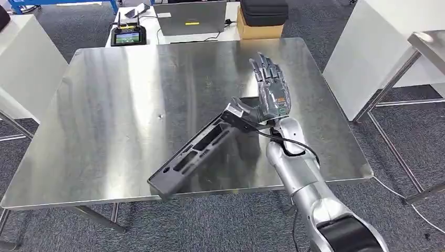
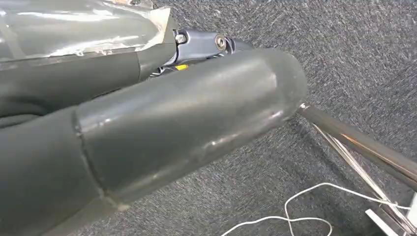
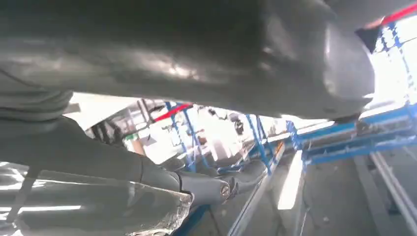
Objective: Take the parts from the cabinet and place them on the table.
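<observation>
A long black slotted part (image 1: 202, 149) lies slantwise on the steel table (image 1: 120, 105), and its near end juts just past the table's front edge. My right hand (image 1: 270, 89) hovers at the part's far end. The fingers (image 1: 266, 67) are stretched straight and point away from me, and the thumb (image 1: 251, 110) is beside the white-topped camera on my wrist. Nothing sits between thumb and fingers. In the left wrist view my left hand (image 2: 162, 118) hangs over grey carpet, thumb straight, holding nothing. The right wrist view looks past my right hand's thumb (image 3: 206, 54) at a bright room.
Beyond the table's far edge stand a laptop (image 1: 190, 17), a handheld controller with a lit screen (image 1: 128, 35) and a cardboard box under a black bag (image 1: 261, 20). White cabinets flank the table at left (image 1: 23, 68) and right (image 1: 378, 47). A second steel table (image 1: 429, 44) is at far right.
</observation>
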Tool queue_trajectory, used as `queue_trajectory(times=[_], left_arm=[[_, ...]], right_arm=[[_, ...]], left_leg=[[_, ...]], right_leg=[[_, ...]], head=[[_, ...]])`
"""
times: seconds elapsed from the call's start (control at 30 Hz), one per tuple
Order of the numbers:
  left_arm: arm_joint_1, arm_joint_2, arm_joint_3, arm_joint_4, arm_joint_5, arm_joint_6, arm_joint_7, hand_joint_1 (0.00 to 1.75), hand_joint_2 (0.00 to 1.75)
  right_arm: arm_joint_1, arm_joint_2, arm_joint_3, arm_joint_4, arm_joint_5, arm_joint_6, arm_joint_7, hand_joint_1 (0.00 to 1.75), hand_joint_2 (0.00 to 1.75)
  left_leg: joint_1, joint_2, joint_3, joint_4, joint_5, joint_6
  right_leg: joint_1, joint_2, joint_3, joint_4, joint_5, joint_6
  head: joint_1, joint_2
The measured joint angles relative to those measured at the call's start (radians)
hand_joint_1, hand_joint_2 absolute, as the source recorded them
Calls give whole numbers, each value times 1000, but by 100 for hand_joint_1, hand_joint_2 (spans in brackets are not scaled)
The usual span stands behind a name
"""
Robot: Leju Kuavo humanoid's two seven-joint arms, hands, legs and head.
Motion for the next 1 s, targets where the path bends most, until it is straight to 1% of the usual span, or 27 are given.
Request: queue_trajectory(times=[0.1, 0.23, 0.3, 0.37, 0.4, 0.5, 0.53, 0.57, 0.67, 0.73, 0.8, 0.87, 0.93, 1.0], left_arm=[[0, 0, 11, 0, -14, -6, 3, 0, 0], [2, 1, 22, 0, -32, -11, 5, 0, 0], [2, 4, 32, -1, -33, -12, 6, 0, 0], [2, 8, 40, -1, -33, -8, 11, 0, 0], [2, 9, 42, -1, -33, -6, 11, 0, 0], [1, 13, 52, -1, -34, -6, 12, 0, 0], [1, 13, 55, -1, -34, -6, 11, 0, 0], [1, 13, 59, -2, -34, -8, 8, 0, 0], [1, 12, 68, -2, -34, -14, -4, 0, 0], [2, 11, 73, -2, -38, -13, -15, 0, 0], [3, 7, 84, -3, -40, -7, -26, 0, 0], [6, 1, 94, -9, -42, 16, -35, 0, 0], [9, -5, 101, -11, -54, 47, -39, 0, 0], [9, -11, 107, -16, -68, 84, -42, 0, 0]], right_arm=[[-52, -8, -29, 88, -18, -62, 39, 0, 0], [-130, -36, -81, 236, -19, -113, 93, 0, 0], [-148, -48, -129, 290, -74, -136, 46, 0, 0], [-143, -53, -177, 305, -99, -137, -10, 0, 0], [-141, -53, -198, 308, -106, -137, -27, 0, 0], [-137, -53, -241, 319, -117, -138, -47, 0, 0], [-133, -53, -251, 319, -124, -138, -65, 0, 0], [-126, -48, -266, 312, -148, -138, -107, 0, 0], [-69, -34, -296, 237, -258, -138, -243, 0, 0], [3, -24, -296, 135, -317, -138, -301, 0, 0], [99, -12, -285, -3, -386, -138, -337, 0, 0], [211, 6, -254, -165, -468, -138, -377, 0, 0], [303, 24, -222, -281, -497, -138, -402, 0, 0], [386, 42, -185, -387, -511, -138, -409, 0, 0]], left_leg=[[-1, 0, 1, 0, 0, 0], [-2, -1, 1, 0, 0, 0], [-2, -1, 1, 0, 0, 0], [-2, -1, 1, 0, 0, 1], [-2, 0, 1, 0, 0, 1], [-2, 0, 1, 0, -1, 2], [-2, 0, 1, 0, -1, 2], [-2, 0, 1, 0, -1, 2], [-2, -2, 2, 0, -1, 2], [-2, -2, 2, 0, -1, 2], [-2, -2, 2, 0, -2, 3], [-2, -2, 0, 0, -2, 3], [-1, -1, 0, -1, -4, 2], [-1, -1, 3, -1, -5, 2]], right_leg=[[0, 0, 0, 0, 0, 0], [0, 0, 0, 0, 0, 0], [0, 0, 1, 0, 0, 0], [0, 0, 1, 0, 0, 0], [0, 0, 1, 0, 0, 0], [0, 0, 1, 0, 0, 0], [0, 0, 1, 0, 0, 0], [0, 0, 1, 0, 0, 0], [0, 0, 1, 0, 0, 0], [0, -1, 1, 0, 0, 0], [1, -1, 1, 0, -1, 0], [1, -1, 1, 0, -2, 1], [1, 0, 1, 0, -3, 2], [1, 0, 1, 0, -3, 2]], head=[[0, 0], [0, 0], [0, 0], [0, 0], [0, 0], [0, 0], [0, 0], [0, 0], [0, 0], [0, 0], [0, 0], [0, 0], [0, 0], [0, 0]])
